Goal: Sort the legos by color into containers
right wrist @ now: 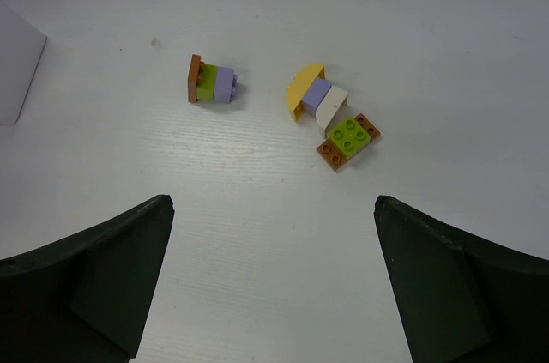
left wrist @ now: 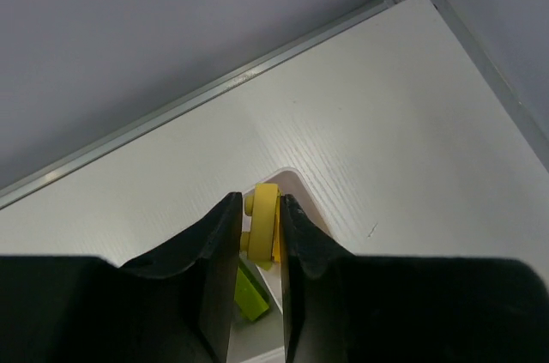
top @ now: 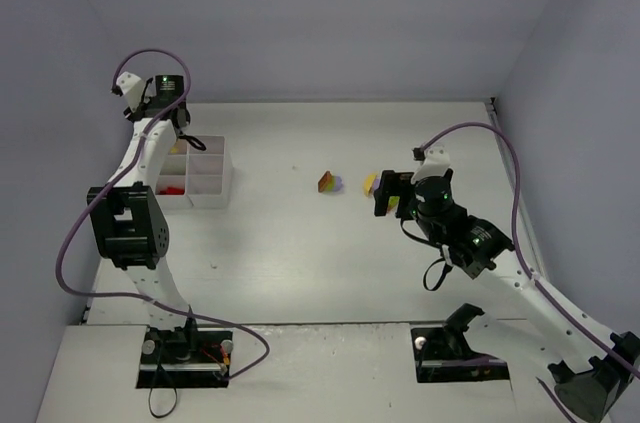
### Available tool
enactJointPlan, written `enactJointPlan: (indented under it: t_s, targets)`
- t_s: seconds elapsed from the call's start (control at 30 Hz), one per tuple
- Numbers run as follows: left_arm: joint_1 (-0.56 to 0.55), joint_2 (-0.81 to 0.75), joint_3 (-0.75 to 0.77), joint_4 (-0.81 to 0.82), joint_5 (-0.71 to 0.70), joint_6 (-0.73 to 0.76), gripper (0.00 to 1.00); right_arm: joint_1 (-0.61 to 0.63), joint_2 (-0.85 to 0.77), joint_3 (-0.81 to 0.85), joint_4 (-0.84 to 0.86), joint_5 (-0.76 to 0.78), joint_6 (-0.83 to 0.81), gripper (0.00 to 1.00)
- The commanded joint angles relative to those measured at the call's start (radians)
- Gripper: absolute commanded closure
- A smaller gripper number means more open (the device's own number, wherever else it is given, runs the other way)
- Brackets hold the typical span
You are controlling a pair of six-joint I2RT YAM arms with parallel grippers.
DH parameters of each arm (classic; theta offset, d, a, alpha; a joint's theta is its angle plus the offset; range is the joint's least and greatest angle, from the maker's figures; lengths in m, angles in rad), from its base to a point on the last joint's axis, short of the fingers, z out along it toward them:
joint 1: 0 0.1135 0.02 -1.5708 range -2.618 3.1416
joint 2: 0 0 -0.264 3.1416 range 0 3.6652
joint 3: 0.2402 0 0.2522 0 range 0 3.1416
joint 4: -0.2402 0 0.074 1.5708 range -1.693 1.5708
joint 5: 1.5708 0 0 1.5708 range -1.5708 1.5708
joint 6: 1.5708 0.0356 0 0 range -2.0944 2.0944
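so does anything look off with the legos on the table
Yes. The smaller clump is brown, green and lilac bricks stuck together, lying on its side; the larger clump is two separate pieces, one yellow, lilac and white, one green and brown. Mixed colours clipped together look odd for colour sorting.

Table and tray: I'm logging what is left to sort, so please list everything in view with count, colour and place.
table: one, white, under everything.
tray: one, white, six compartments, at the table's left.
red brick: one, red, in a near compartment of the tray.
yellow brick: one, yellow, held above the tray's corner.
green brick: one, lime green, in the tray, under the yellow brick.
small stack: one, brown, lime green and lilac, mid-table.
bigger cluster: two stacks, one yellow, lilac and white, one lime green on brown, right of the small stack.
cables: two, purple, one per arm.
left tool: one, black, shut on the yellow brick.
right tool: one, black, open, above the table near the cluster.
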Motion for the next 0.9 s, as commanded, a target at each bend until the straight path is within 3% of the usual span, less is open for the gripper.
enactJointPlan:
  t_s: [0.0, 0.13, 0.27, 0.43, 0.57, 0.7, 0.87]
  targets:
    - [0.012, -0.01, 0.067, 0.045, -0.053, 0.014, 0.81, -0.013, -0.004, 0.021, 0.038, 0.033, 0.004, 0.0]
    - [0.012, 0.0, 0.076, 0.053, -0.047, 0.022, 0.62, -0.024, 0.005, 0.022, 0.036, 0.028, 0.003, 0.0]
    - [0.012, 0.003, 0.081, 0.056, -0.034, 0.025, 0.53, -0.033, 0.023, 0.025, 0.036, 0.013, 0.006, 0.0]
    - [0.01, -0.039, 0.069, 0.063, 0.006, 0.042, 0.51, -0.042, 0.054, 0.037, 0.036, -0.009, 0.001, 0.02]
    - [0.003, -0.122, 0.021, 0.089, 0.1, 0.109, 0.5, -0.053, 0.103, 0.057, 0.036, -0.045, -0.007, 0.09]
    - [-0.042, -0.263, -0.095, 0.141, 0.286, 0.198, 0.5, -0.056, 0.178, 0.087, 0.036, -0.056, -0.025, 0.22]
    - [-0.129, -0.397, -0.201, 0.186, 0.506, 0.331, 0.48, -0.115, 0.276, 0.117, 0.036, -0.111, -0.042, 0.25]
